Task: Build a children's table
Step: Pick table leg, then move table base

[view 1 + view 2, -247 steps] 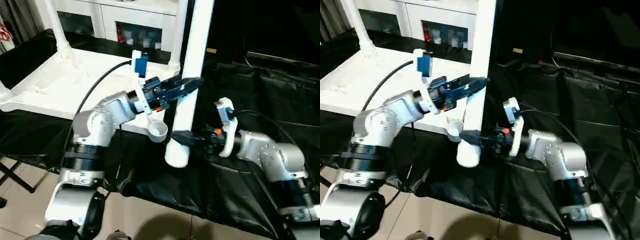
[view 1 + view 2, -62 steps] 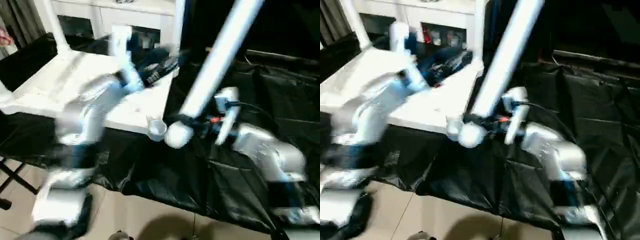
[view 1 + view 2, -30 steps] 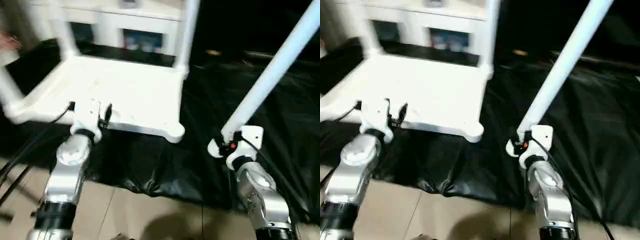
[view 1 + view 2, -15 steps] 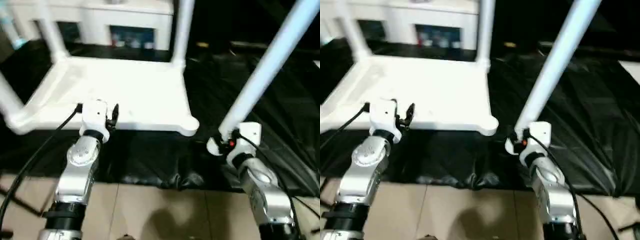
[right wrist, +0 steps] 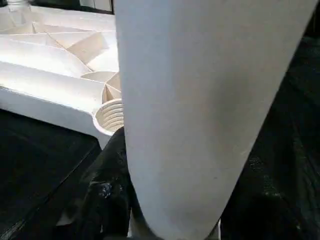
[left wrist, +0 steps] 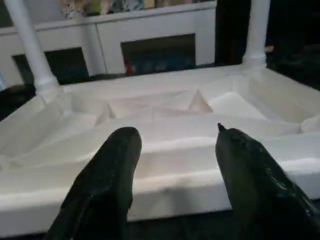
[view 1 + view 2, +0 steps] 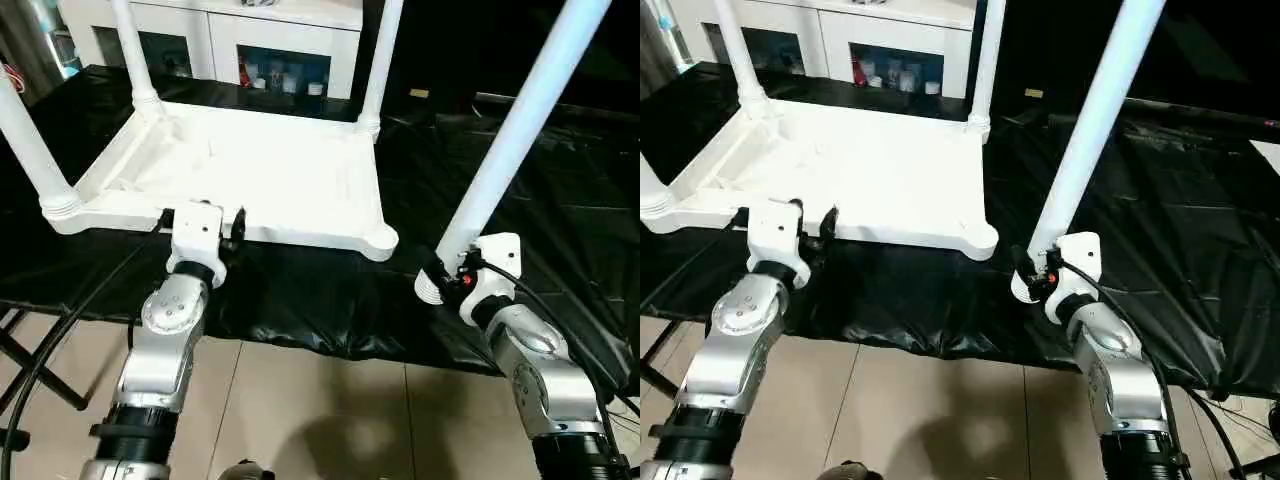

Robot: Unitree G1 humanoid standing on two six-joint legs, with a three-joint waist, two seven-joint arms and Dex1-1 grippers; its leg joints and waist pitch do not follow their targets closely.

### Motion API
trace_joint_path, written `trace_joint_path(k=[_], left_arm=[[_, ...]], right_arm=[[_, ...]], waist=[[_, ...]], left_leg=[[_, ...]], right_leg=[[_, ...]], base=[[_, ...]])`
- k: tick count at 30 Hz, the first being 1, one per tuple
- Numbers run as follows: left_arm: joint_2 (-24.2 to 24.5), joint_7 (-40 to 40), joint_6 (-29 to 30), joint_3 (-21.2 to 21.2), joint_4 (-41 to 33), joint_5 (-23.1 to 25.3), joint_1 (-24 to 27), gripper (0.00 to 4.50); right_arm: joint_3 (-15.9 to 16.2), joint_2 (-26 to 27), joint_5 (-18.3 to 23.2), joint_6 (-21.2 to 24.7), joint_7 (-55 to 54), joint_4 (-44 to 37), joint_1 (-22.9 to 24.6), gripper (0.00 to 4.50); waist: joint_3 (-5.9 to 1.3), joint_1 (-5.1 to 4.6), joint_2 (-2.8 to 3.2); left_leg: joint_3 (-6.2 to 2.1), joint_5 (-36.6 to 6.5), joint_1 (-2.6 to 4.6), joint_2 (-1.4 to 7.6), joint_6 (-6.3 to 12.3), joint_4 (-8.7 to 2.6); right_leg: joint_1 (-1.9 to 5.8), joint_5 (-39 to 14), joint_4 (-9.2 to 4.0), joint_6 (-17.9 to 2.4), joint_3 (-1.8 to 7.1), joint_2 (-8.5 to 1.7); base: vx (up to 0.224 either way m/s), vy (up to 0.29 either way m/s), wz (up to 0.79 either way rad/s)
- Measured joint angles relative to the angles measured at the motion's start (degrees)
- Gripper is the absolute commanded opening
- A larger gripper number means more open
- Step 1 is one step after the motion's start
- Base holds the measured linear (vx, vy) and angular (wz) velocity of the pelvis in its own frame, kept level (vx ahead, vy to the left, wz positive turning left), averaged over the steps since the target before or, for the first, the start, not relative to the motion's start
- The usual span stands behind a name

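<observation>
The white table top (image 7: 262, 175) lies upside down on a black sheet (image 7: 560, 190), its ribbed, cross-braced underside facing up. Three legs (image 7: 382, 55) already stand in their corner sockets; the near right socket (image 5: 111, 114) is empty and threaded inside. The right gripper (image 7: 440, 278) clamps the thick end of the fourth leg (image 7: 520, 125), which leans upward just beside that corner. The left gripper (image 6: 172, 165) hangs at the top's near edge, fingers (image 6: 107, 175) spread and holding nothing.
</observation>
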Motion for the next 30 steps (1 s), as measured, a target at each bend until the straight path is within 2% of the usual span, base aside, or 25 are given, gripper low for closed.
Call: trace_joint_path(k=[2,4,5,7,10,15,16,17,18,19,20,21,22,23,24,25,26,27,28,29,30], left_arm=[[-0.09,-0.63,0.01,-0.46,0.0,0.0,-0.15,2.79],[-0.04,-1.26,0.03,-0.47,0.03,-0.04,-0.2,2.79],[0.04,-1.46,0.04,-0.44,0.04,-0.09,-0.27,2.79],[0.11,-1.71,0.05,-0.36,0.11,-0.3,-0.61,2.79],[0.04,-1.72,0.09,-0.35,0.55,-0.67,-0.63,2.79],[-0.96,-1.71,0.23,-0.23,1.83,-1.57,-1.54,2.79],[-1.02,-1.72,0.23,-0.24,1.83,-1.65,-1.72,2.79],[-0.99,-1.71,0.23,-0.19,1.83,-1.66,-1.85,2.79],[-0.88,-1.71,0.27,0.24,1.89,-1.69,-1.79,2.79],[-0.79,-1.7,0.29,0.66,2.13,-1.7,-1.61,2.79],[-0.67,-1.68,0.37,1.07,2.24,-1.7,-1.51,2.79],[-0.33,-1.7,0.38,1.17,2.21,-1.71,-1.56,2.79],[-0.28,-1.69,0.37,1.27,2.17,-1.72,-1.68,2.79],[-0.34,-1.69,0.35,1.26,2.16,-1.72,-1.97,2.79],[-1.56,-1.76,0.46,0.63,2.38,-1.74,-1.67,2.79],[-2.23,-1.81,0.47,-0.48,2.35,-1.75,-1.68,2.79],[-2.36,-1.86,0.47,-1.17,2.35,-1.76,-1.67,2.79],[-2.23,-1.85,0.48,-1.2,2.33,-1.76,-1.74,2.79],[-2.06,-1.85,0.47,-1.06,2.26,-1.75,-1.83,2.79],[-1.99,-1.87,0.44,-0.84,2.23,-1.76,-1.85,2.79],[-1.86,-2.33,0.07,-0.47,2.2,-2.04,-1.84,2.79]], right_arm=[[0.0,0.19,0.0,-0.02,0.0,0.01,0.53,1.89],[0.0,0.43,0.0,-0.09,-0.15,0.0,0.59,1.89],[0.01,0.58,-0.01,-0.09,-0.37,0.0,0.67,1.89],[0.04,0.79,-0.03,-0.09,-0.66,0.01,1.02,1.89],[0.04,0.78,-0.04,-0.09,-0.75,-0.13,1.15,1.89],[0.01,0.51,-0.08,-0.21,-0.77,-0.82,1.91,1.89],[0.01,0.36,-0.09,-0.21,-0.78,-1.01,1.91,1.89],[0.01,0.33,-0.1,-0.2,-0.79,-1.17,1.92,1.89],[0.26,0.44,-0.1,-0.18,-0.76,-1.32,1.81,1.89],[0.49,0.64,-0.11,-0.17,-0.72,-1.39,1.73,1.89],[0.54,0.77,-0.11,-0.16,-0.72,-1.41,1.85,1.89],[0.47,0.75,-0.14,-0.15,-0.76,-1.42,1.99,1.89],[0.36,0.64,-0.17,-0.15,-0.79,-1.42,2.14,1.89],[0.26,0.31,-0.2,-0.14,-0.82,-1.45,2.13,1.89],[-0.28,-0.41,-0.3,-0.11,-0.99,-1.3,2.92,1.89],[-0.74,-0.57,-0.34,-0.03,-1.2,-1.22,3.02,1.89],[-1.05,-0.66,-0.34,-0.02,-1.33,-1.23,3.01,1.89],[-1.03,-0.68,-0.33,-0.03,-1.33,-1.29,2.97,1.89],[-0.98,-0.65,-0.33,-0.03,-1.33,-1.4,2.93,1.89],[-0.93,-0.63,-0.33,-0.03,-1.32,-1.47,2.84,1.89],[-0.89,-0.48,-0.34,-0.03,-1.32,-1.59,2.7,1.89]], waist=[[0.21,-0.09,0.29],[0.74,-0.45,1.16],[0.81,-0.74,1.53],[0.78,-1.25,1.61],[0.67,-1.81,1.71],[0.16,-1.39,2.24],[-0.01,-1.35,2.31],[-0.11,-1.65,2.33],[-0.19,-2.04,2.15],[-0.21,-2.27,2.09],[-0.29,-2.39,1.99],[-0.53,-2.74,1.43],[-0.85,-3.18,0.3],[-0.68,-3.27,-1.13],[-0.3,-3.02,-1.12],[-0.31,-2.36,-0.28],[-0.26,-1.88,-0.26],[-0.28,-1.48,-0.05],[-0.28,-1.07,0.46],[-0.26,-0.7,1.41],[-0.12,-0.32,2.94]], left_leg=[[0.0,-0.03,1.06,0.05,-0.03,-0.64],[-0.02,-0.12,2.4,0.2,-0.14,-1.41],[-0.19,-0.14,2.69,0.23,-0.17,-1.68],[-0.2,-0.14,3.18,0.24,-0.19,-2.36],[-0.15,-0.53,3.47,0.22,-0.26,-2.57],[-0.3,-2.1,3.25,0.21,0.83,-2.21],[-0.45,-2.43,3.42,0.17,0.89,-2.11],[-0.66,-2.71,3.58,0.11,0.94,-2.07],[-1.04,-3.2,4.04,-0.12,0.88,-1.91],[-1.6,-3.69,4.54,-0.3,0.7,-1.62],[-2.09,-4.13,4.99,-0.46,0.6,-1.45],[-2.07,-4.6,5.41,-0.79,0.26,-1.38],[-1.86,-4.94,5.61,-1.57,-0.03,-1.23],[-1.57,-5.75,5.83,-2.65,-0.15,-0.4],[-1.94,-7.25,6.13,-2.27,1.63,1.24],[-2.85,-7.53,6.16,-1.75,2.14,3.1],[-3.69,-7.45,5.36,-1.8,1.96,5.12],[-4.71,-6.69,4.1,-1.56,0.62,6.59],[-5.13,-6.04,3.06,-0.97,-0.49,6.21],[-5.31,-5.32,2.31,0.23,-1.54,4.44],[-5.28,-2.2,1.79,2.02,-3.26,2.28]], right_leg=[[0.79,-0.14,-0.84,0.17,-0.27,0.01],[2.25,-0.31,-2.13,0.21,-0.79,0.05],[2.88,-0.31,-2.74,0.21,-1.15,0.04],[3.67,-0.28,-3.53,0.13,-1.5,0.0],[4.1,-0.13,-3.77,-0.33,-1.53,0.0],[4.6,-2.09,-3.62,-0.74,-1.9,0.01],[4.61,-2.46,-3.54,-0.81,-1.95,0.03],[4.45,-2.92,-2.82,-1.43,-1.95,0.08],[2.98,-3.59,-0.26,-2.36,-1.66,-0.01],[1.22,-3.95,3.2,-1.94,-1.13,-0.16],[-0.8,-4.18,5.8,-0.53,-0.51,-0.14],[-3.19,-3.77,5.64,0.74,0.36,-0.52],[-4.0,-2.96,2.79,0.59,1.24,-1.17],[-3.58,1.28,0.7,1.2,2.84,-2.29],[-2.56,-0.04,1.56,0.77,3.51,-1.33],[-1.52,-0.2,1.03,0.27,3.8,-0.65],[-0.76,-0.37,0.78,-0.01,3.77,-0.41],[0.33,-0.51,0.24,-0.19,3.65,0.05],[1.09,-0.6,-0.12,-0.34,3.14,0.34],[1.81,-0.69,-0.53,-0.4,2.56,1.03],[2.68,-0.88,-0.7,-0.28,1.21,1.71]], base=[[0.0,0.0,0.0],[0.0,0.0,0.0],[0.066,0.016,-0.11],[0.101,0.013,-0.08],[0.118,-0.006,-0.01],[0.132,-0.007,0.03],[0.125,0.002,0.05],[0.187,0.001,0.08],[0.156,-0.025,0.02],[0.156,-0.025,0.02],[0.079,-0.059,-0.11],[0.062,-0.078,-0.12],[0.062,-0.078,-0.12],[0.023,-0.068,0.08],[0.068,-0.072,0.19],[0.068,-0.072,0.19],[0.106,-0.068,0.05],[0.063,-0.034,0.0],[0.063,-0.034,0.0],[0.061,0.002,0.06],[0.069,0.078,0.01]])
